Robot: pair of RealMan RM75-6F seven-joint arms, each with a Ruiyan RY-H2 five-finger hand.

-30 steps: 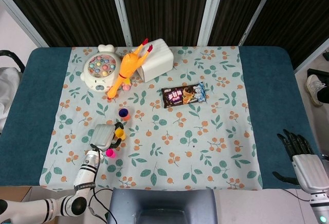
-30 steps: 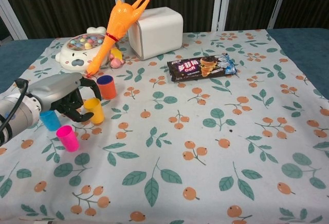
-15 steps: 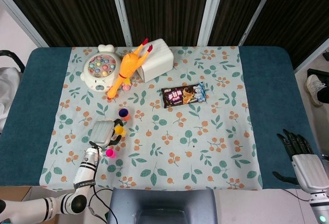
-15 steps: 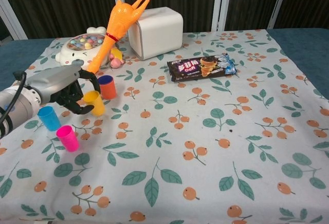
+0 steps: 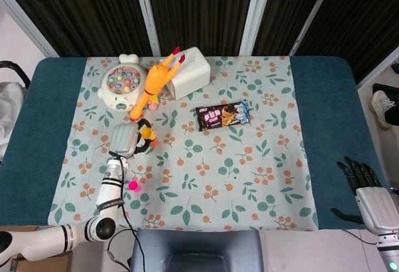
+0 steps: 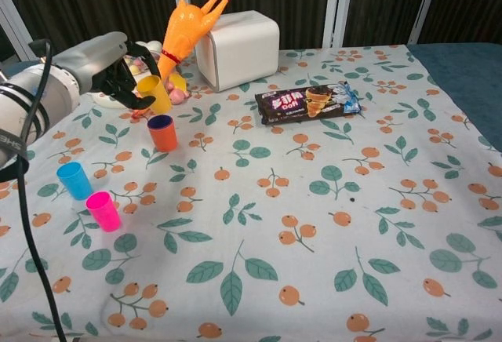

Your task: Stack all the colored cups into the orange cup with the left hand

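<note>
My left hand (image 6: 106, 63) grips the yellow cup (image 6: 154, 93) in the air, fingers curled round its side, above and just behind the orange cup (image 6: 162, 132); the yellow cup is tilted, its mouth turned up and toward the hand. In the head view the same hand (image 5: 125, 140) partly covers the orange cup, and a bit of it shows just under the yellow cup (image 5: 147, 133) at the hand's edge. The orange cup stands upright on the floral cloth (image 6: 314, 224), open and with a dark blue cup in it. The blue cup (image 6: 75, 180) and the pink cup (image 6: 103, 210) stand upright, just beside each other, nearer the front left of the cloth and well apart from the orange cup; the head view shows the pink cup (image 5: 133, 186) beside my forearm. Behind my hand lie the fishing toy (image 5: 123, 88), the rubber chicken (image 6: 184, 36) leaning across it, and the white box (image 6: 238, 48); the snack packet (image 6: 307, 102) lies flat toward the centre. My right hand (image 5: 360, 177) is held in the air off the cloth, over the table's right edge, fingers spread, holding nothing.
</note>
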